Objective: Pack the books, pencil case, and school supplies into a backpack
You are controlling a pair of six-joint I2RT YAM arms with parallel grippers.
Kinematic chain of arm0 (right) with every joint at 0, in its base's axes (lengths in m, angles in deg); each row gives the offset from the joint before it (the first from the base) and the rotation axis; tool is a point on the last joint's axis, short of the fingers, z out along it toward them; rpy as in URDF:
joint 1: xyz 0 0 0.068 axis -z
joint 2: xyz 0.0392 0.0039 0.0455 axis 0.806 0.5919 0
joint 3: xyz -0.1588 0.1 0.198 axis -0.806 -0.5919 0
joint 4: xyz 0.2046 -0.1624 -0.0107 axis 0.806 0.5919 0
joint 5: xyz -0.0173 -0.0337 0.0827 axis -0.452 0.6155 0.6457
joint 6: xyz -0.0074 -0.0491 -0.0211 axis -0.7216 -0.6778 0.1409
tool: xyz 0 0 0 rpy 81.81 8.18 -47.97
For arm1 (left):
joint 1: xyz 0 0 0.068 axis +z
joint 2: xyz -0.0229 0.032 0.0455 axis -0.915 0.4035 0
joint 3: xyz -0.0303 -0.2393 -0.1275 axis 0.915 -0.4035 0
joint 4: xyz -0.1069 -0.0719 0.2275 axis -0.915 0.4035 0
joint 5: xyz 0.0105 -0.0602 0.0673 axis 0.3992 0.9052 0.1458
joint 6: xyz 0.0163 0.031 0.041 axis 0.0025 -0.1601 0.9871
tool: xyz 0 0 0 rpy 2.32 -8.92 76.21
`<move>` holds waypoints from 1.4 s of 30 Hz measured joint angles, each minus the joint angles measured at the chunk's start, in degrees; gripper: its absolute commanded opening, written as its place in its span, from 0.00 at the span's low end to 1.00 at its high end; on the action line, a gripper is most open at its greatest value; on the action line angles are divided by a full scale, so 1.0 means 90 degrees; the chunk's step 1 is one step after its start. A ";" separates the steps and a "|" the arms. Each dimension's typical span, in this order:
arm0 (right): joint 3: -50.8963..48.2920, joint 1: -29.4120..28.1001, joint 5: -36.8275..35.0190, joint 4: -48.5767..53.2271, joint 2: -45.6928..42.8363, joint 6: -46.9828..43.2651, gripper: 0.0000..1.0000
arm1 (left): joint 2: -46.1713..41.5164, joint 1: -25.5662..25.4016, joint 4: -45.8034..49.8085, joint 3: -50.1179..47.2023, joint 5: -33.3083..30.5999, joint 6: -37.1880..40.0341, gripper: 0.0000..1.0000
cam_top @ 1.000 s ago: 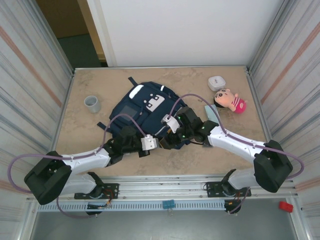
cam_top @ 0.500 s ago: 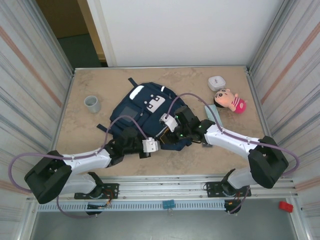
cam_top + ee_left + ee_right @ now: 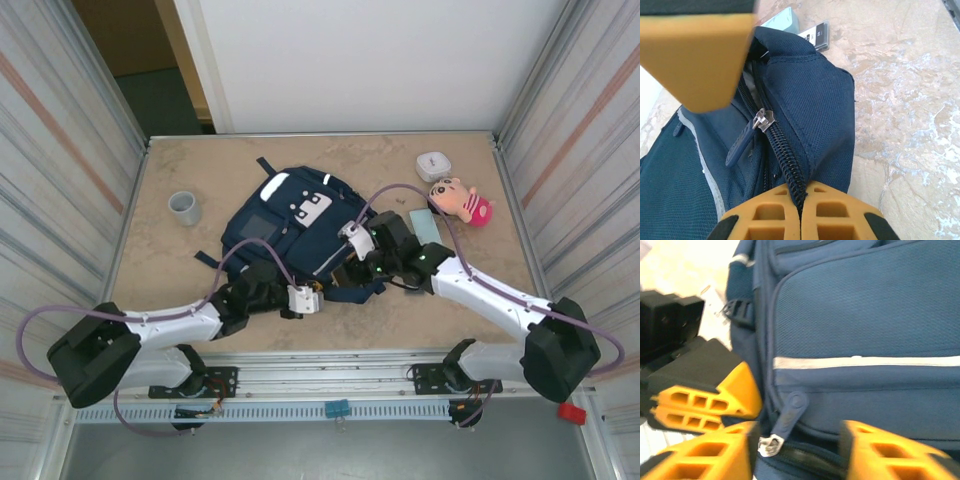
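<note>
The navy backpack [image 3: 290,222] lies flat mid-table. My left gripper [image 3: 316,288] is at its near edge, shut on the backpack's zipper seam [image 3: 790,172], with the fingers [image 3: 840,212] pinching the dark teeth. The silver slider [image 3: 763,120] and its navy pull tab [image 3: 739,146] sit just beyond. My right gripper [image 3: 799,450] is open over the same zipper, with the slider [image 3: 769,445] and pull tab [image 3: 790,412] between its jaws, nothing clamped. The pale teal pencil case [image 3: 425,226] lies right of the backpack. A small black box with a white label [image 3: 817,34] sits beside it.
A pink-clothed doll [image 3: 463,200] and a small white rounded case [image 3: 433,165] lie at the back right. A grey cup [image 3: 183,207] stands left of the backpack. Metal walls close in both sides of the table [image 3: 180,160].
My right arm has swung to the right. My left gripper is still pinching the seam.
</note>
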 measured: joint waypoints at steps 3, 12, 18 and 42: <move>0.0308 -0.0248 -0.0010 0.0185 0.0379 -0.0056 0.69 | -0.0085 -0.0092 -0.0126 -0.0146 -0.0138 0.0100 0.00; 0.1005 -0.0364 -0.0010 0.0347 0.1634 -0.0265 0.53 | -0.0656 -0.0265 -0.0070 -0.0376 -0.0534 0.0299 0.00; 0.1103 -0.0350 -0.0090 0.0527 0.1792 -0.0219 0.38 | -0.0736 -0.0423 -0.0002 -0.0500 -0.0823 0.0384 0.00; 0.0355 0.0658 -0.0454 0.1100 -0.0126 0.1124 0.65 | -0.0563 -0.0449 -0.0340 -0.0527 -0.1163 0.0374 0.00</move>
